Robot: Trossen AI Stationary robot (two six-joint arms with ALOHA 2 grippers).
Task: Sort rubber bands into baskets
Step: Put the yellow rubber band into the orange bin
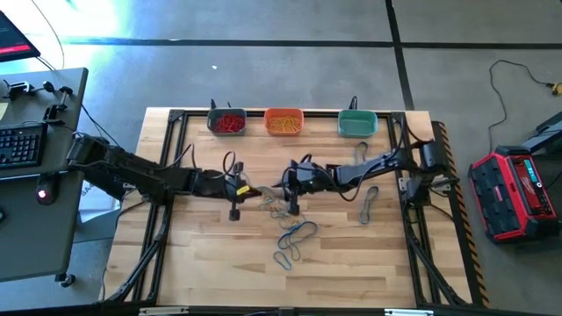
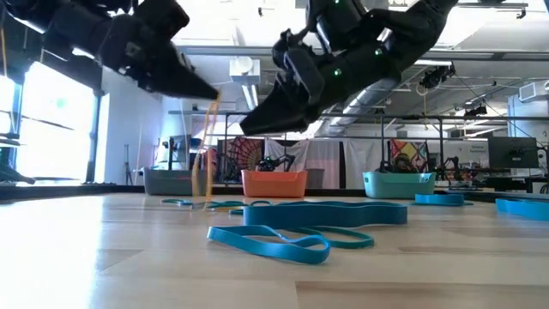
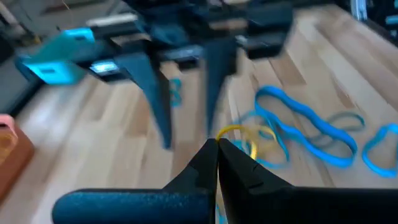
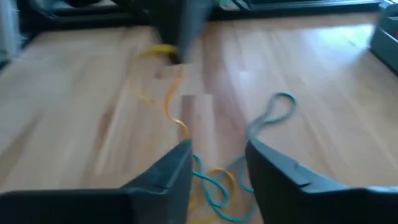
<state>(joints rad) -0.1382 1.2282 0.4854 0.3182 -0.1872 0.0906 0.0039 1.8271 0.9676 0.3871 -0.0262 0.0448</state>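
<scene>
Two grippers meet at frame centre in the high view. The left gripper [image 3: 217, 146] has its jaws pressed together, pinching a yellow rubber band [image 2: 208, 142] that hangs straight down from them toward the worktop [image 1: 219, 263], long axis vertical. The right gripper [image 4: 217, 155] faces it just beside, jaws spread with nothing between them. Judged next: carry to the orange basket [image 1: 284, 122], upper centre, between the grey-blue basket [image 1: 226, 121] and the teal basket [image 1: 357, 123]; the right arm is nearer. Blue rubber bands [image 1: 296, 233] lie loose below centre on bare wood, leaving clear room.
</scene>
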